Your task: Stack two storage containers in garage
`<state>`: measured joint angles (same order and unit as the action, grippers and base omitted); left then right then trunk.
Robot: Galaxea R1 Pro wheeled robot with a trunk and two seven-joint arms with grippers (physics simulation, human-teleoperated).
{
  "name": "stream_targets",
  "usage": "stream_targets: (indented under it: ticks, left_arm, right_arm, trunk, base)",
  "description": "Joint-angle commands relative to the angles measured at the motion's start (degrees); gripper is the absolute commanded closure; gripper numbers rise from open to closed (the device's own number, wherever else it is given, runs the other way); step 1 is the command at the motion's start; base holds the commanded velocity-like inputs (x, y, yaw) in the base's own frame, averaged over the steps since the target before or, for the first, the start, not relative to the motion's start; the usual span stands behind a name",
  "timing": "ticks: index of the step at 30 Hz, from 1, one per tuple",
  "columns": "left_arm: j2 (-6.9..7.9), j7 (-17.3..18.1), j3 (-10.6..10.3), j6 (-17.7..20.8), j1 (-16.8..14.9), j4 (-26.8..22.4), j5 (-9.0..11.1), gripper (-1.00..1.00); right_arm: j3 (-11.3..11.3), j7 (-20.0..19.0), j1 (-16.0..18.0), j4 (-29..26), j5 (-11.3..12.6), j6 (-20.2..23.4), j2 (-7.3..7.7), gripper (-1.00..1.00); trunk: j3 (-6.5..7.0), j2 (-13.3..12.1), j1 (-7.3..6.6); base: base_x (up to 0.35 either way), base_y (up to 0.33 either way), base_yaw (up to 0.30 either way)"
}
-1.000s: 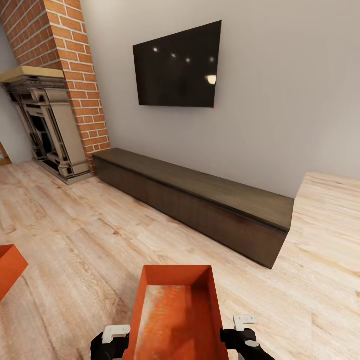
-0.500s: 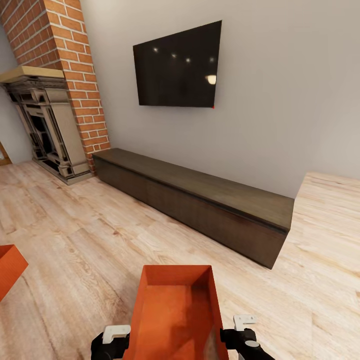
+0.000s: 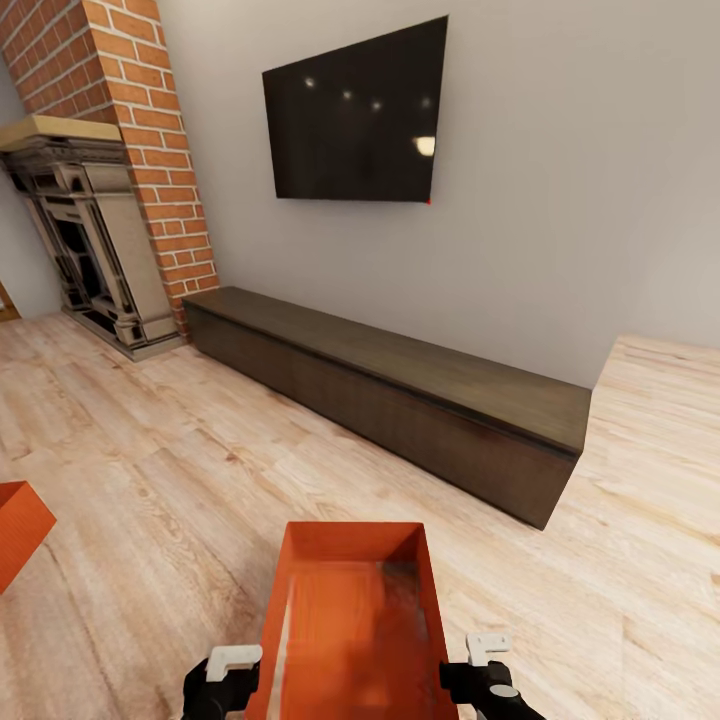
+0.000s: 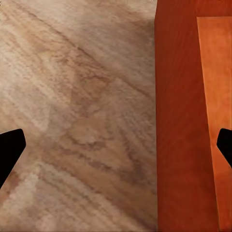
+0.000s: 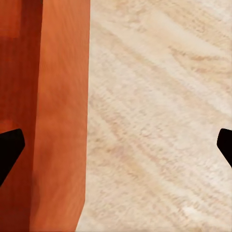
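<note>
I am in the living room, on its light wood-plank floor [image 3: 150, 450]. One orange-red storage container [image 3: 350, 620] sits low in the head view between my two grippers. My left gripper [image 3: 225, 680] stands at its left wall and my right gripper [image 3: 485, 670] at its right wall. In the left wrist view the open left gripper [image 4: 116, 147] straddles the container's wall [image 4: 179, 121], fingers far apart. The right gripper [image 5: 116, 145] is likewise open across the other wall [image 5: 58, 111]. A second storage container [image 3: 15, 530] pokes in at the left edge. The garage is out of view.
A long low dark-brown cabinet [image 3: 400, 390] runs along the grey wall ahead, under a black TV [image 3: 355, 120]. A red-brick chimney [image 3: 150, 130] with an ornate fireplace [image 3: 90, 250] stands at the far left. Bare plank floor lies between me and the cabinet.
The whole head view has shifted slightly, so the camera moved. The container stays between the two grippers, and both grippers keep their places beside it.
</note>
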<state>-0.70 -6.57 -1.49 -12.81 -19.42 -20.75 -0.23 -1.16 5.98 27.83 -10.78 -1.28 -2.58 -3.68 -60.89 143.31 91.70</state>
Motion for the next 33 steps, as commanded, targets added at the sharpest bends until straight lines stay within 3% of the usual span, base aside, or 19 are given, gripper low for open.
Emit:
stream_targets:
  ticks: [1, 13, 18, 33]
  left_arm:
    - [0.0, -0.11, -0.09, -0.19, -0.01, 1.15, 0.32, -1.0]
    - [0.05, -0.11, -0.09, -0.19, -0.02, 1.15, 0.32, -1.0]
    - [0.02, -0.11, -0.09, -0.19, -0.01, 1.15, 0.32, -1.0]
    - [0.0, -0.11, -0.09, -0.19, -0.04, 1.15, 0.32, -1.0]
  right_arm:
    - [-0.12, 0.26, 0.03, 0.06, -0.13, -0.15, -0.01, -1.0]
    - [-0.14, 0.26, 0.03, 0.06, -0.13, -0.15, -0.01, -1.0]
    - [-0.14, 0.26, 0.03, 0.06, -0.13, -0.15, -0.01, -1.0]
    - [-0.16, 0.26, 0.03, 0.06, -0.13, -0.15, -0.01, -1.0]
  trunk:
    - [-0.05, 0.01, 0.12]
    - [-0.05, 0.01, 0.12]
    - [-1.16, 0.08, 0.25]
    - [-1.16, 0.08, 0.25]
  base:
    - [0.0, 0.0, 0.0]
    - [0.0, 0.0, 0.0]
    - [0.0, 0.0, 0.0]
    - [0.0, 0.0, 0.0]
